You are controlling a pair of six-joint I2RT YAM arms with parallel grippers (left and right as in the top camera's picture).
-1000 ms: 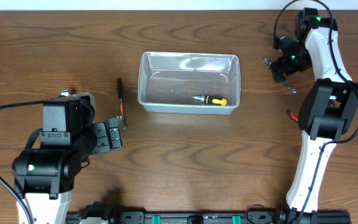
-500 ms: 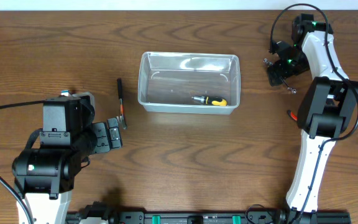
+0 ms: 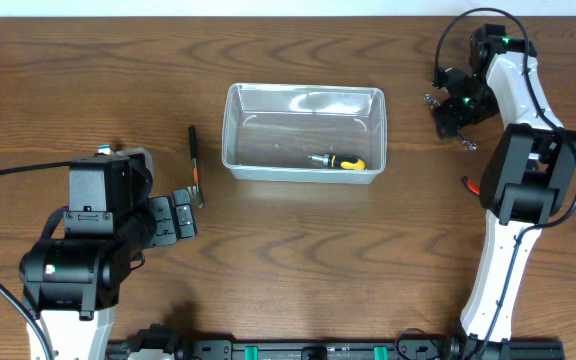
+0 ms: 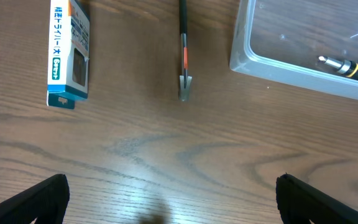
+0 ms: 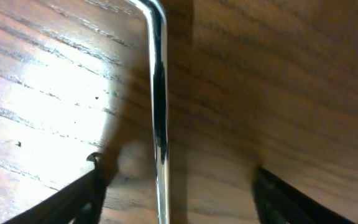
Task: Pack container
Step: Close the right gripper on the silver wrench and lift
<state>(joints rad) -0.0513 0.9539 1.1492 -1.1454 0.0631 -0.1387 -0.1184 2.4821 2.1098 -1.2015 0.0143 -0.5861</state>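
Steel bent rod [image 5: 159,112], cut off below, lies ungripped inside the parted right hand [image 5: 179,182]; left hand [image 4: 171,190] gapes wide, empty.

I see a dark wood-grain table [image 3: 298,260], in my left wrist view a blue-and-white printed box [image 4: 69,53] lying flat, near it a slim black tool [image 4: 183,53] with an orange band, in my right wrist view a shiny bent metal rod [image 5: 159,112] on the wood

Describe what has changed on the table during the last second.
The right gripper shifted slightly toward the container; it now straddles the metal rod without gripping it. The left gripper, the container, the screwdriver inside it and the black tool stayed where they were.
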